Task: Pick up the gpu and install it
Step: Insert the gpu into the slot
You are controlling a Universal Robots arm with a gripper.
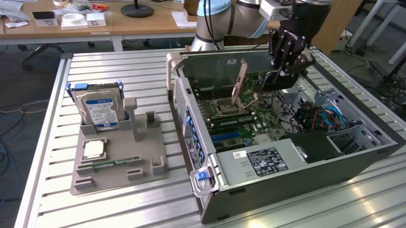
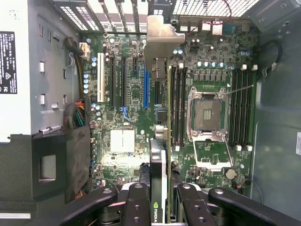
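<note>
The pincer is clamped on the gpu, carrying it on edge above the far part of the open computer case. In the wrist view the card hangs edge-down over the motherboard. Its silver bracket points toward the case's slotted rear wall, probably to line up with the blue expansion slot.

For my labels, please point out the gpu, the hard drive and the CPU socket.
gpu (image 1: 278,81), exterior view, its dark face.
hard drive (image 1: 100,113), exterior view, its blue label.
CPU socket (image 2: 207,115), wrist view, its middle.
</note>
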